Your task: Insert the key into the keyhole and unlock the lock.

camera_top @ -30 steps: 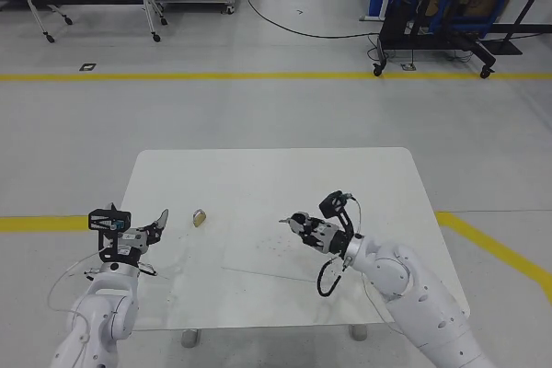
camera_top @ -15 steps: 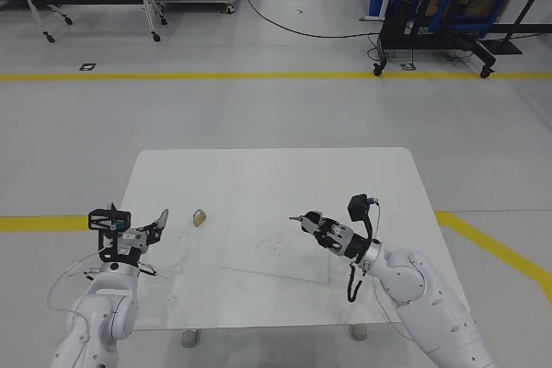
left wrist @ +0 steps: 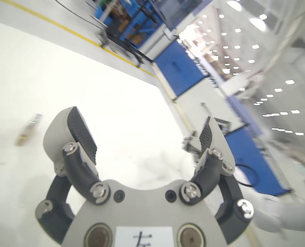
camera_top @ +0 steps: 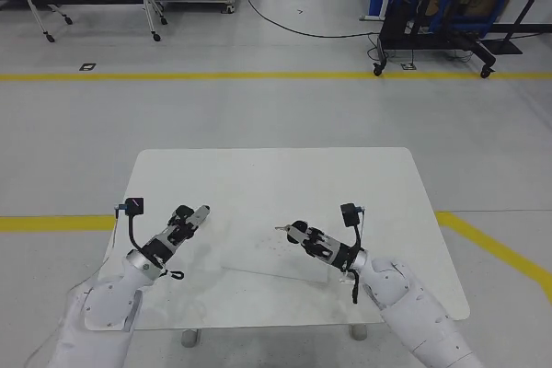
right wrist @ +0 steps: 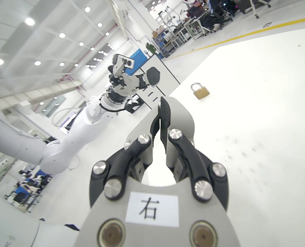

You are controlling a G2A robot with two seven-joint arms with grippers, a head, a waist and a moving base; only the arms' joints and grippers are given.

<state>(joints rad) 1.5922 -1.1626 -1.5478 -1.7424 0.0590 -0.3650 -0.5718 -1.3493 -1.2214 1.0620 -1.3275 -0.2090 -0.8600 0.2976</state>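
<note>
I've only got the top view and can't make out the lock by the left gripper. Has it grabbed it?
Observer: No, the left gripper is open, nothing between its fingers.
Operator: Where's the lock?
Observer: The lock lies on the table beside that gripper, outside its fingers, shackle closed.
Operator: The key pokes from the right gripper; firm grip?
Observer: Its pads are pressed together.

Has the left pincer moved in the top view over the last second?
Yes. The left pincer has advanced away from the white table's left edge toward its middle, to where the small brass padlock lay.
</note>
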